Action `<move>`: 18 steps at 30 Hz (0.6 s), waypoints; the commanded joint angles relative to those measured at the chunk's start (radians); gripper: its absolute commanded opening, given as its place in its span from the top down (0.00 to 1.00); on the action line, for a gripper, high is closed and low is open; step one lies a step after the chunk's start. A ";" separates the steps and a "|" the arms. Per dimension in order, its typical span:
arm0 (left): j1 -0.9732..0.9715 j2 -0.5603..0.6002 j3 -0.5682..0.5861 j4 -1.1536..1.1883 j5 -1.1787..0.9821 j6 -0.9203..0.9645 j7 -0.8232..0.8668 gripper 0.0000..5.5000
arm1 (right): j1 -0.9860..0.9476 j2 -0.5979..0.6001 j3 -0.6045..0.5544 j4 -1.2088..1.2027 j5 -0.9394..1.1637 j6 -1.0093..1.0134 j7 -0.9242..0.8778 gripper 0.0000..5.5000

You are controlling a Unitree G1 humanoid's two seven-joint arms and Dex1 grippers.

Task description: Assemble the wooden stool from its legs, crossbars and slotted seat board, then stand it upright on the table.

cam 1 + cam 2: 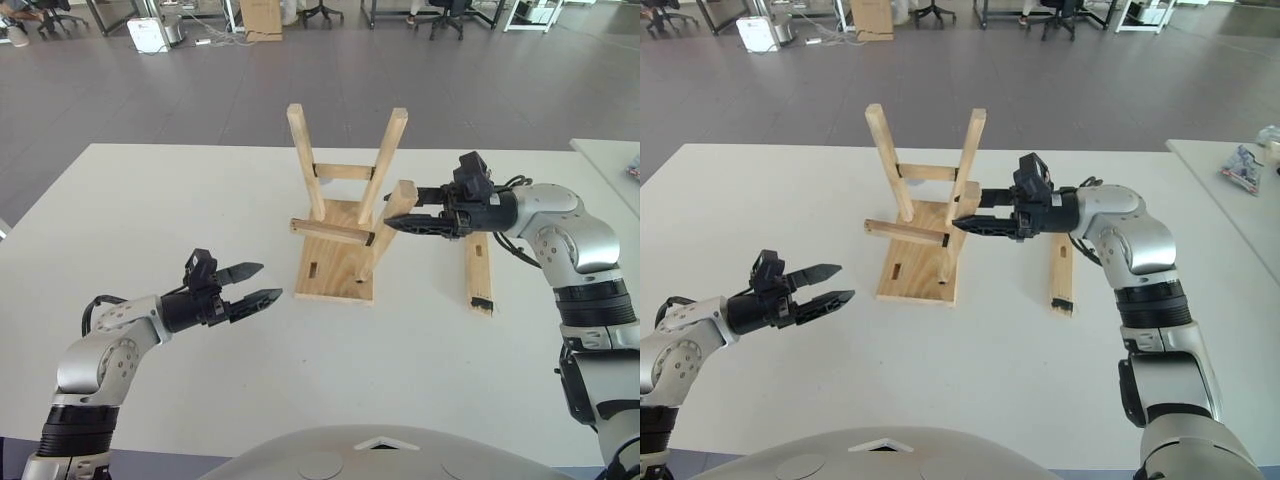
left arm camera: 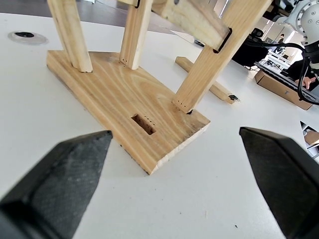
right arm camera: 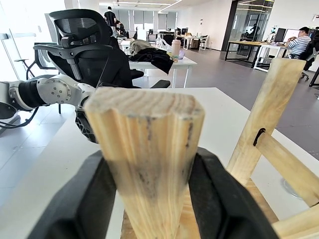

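Seat board [image 1: 328, 272] is laid flat on table [image 1: 150, 200], slotted side up, w/ two far legs [image 1: 304, 160] stood in it & joined by upper crossbar [image 1: 345, 172]; lower crossbar [image 1: 330, 232] is seen in front. Near leg [image 1: 378, 245] is stood at the board's R side, tilted, its top end clamped betw. fingers of R gripper [image 1: 402, 208]. L gripper [image 1: 270, 280] is held over table just L of board, fingers spread wide, nothing gripped. Loose leg [image 1: 478, 272] is laid flat on table R of board, apart from it.
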 commanded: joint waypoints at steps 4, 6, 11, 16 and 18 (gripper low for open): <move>0.008 0.001 -0.002 -0.024 0.015 -0.003 0.006 0.14 | 0.145 -0.008 0.059 -0.002 -0.055 -0.006 -0.006 0.63; 0.003 0.002 -0.004 -0.022 0.016 -0.002 0.005 0.14 | 0.158 -0.012 0.082 0.008 -0.070 -0.016 0.000 0.63; -0.007 -0.006 -0.027 -0.023 0.025 -0.001 0.009 0.14 | 0.072 -0.010 0.143 0.081 -0.102 0.010 0.000 0.63; -0.026 -0.033 -0.047 -0.026 0.024 0.002 0.024 0.14 | 0.028 -0.018 0.156 0.130 -0.090 0.034 0.003 0.63; -0.027 -0.038 -0.050 -0.028 0.025 0.002 0.028 0.14 | 0.025 -0.028 0.160 0.128 -0.083 0.051 0.012 0.63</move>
